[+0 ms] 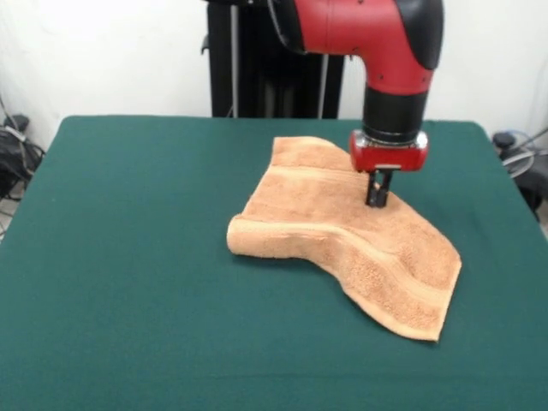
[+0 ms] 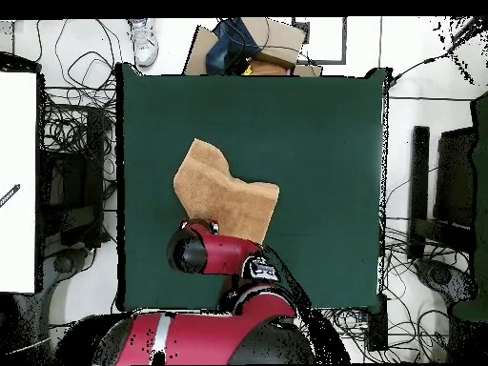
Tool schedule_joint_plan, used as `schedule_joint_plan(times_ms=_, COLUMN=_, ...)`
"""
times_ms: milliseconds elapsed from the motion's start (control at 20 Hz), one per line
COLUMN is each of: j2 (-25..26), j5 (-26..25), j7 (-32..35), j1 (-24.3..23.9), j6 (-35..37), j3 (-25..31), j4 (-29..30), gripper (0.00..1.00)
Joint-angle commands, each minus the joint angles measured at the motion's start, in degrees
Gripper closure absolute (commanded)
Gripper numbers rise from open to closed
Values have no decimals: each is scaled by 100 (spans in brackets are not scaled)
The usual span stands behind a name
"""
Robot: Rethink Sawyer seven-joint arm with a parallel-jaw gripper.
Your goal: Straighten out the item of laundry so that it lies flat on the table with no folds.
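Note:
The light orange-tan towel point(image 1: 342, 231) lies right of the middle of the dark green table point(image 1: 128, 257). Its front-left edge is rolled over into a thick fold, and a raised ridge runs from the fold's left end toward its front-right corner. My gripper point(image 1: 378, 202) points straight down at the towel's far right part, its narrow dark fingers close together and pinching the cloth. In the overhead view the towel point(image 2: 224, 191) shows as an uneven shape with a notch on the table point(image 2: 315, 143). There the red arm point(image 2: 205, 250) covers the gripper and the towel's lower left corner.
The robot's black pedestal point(image 1: 274, 60) stands behind the table's far edge. Cables lie off both sides of the table point(image 1: 17, 145). In the overhead view a cardboard box point(image 2: 253, 43) sits beyond the table's top edge and a white panel point(image 2: 19, 181) at the left.

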Motion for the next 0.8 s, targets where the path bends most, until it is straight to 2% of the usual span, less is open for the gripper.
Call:
schedule_joint_plan(times_ms=50, j2=641, j5=241, j7=1523, j1=521, j6=-299, j3=378, j4=375, gripper=100)
schedule_joint_plan(times_ms=350, j2=599, j5=302, j7=1583, j1=702, j6=-419, j3=350, j4=561, gripper=100)
schedule_joint_plan(times_ms=800, j2=524, j5=366, j7=1602, j1=713, j6=-574, j3=355, j4=852, gripper=100)
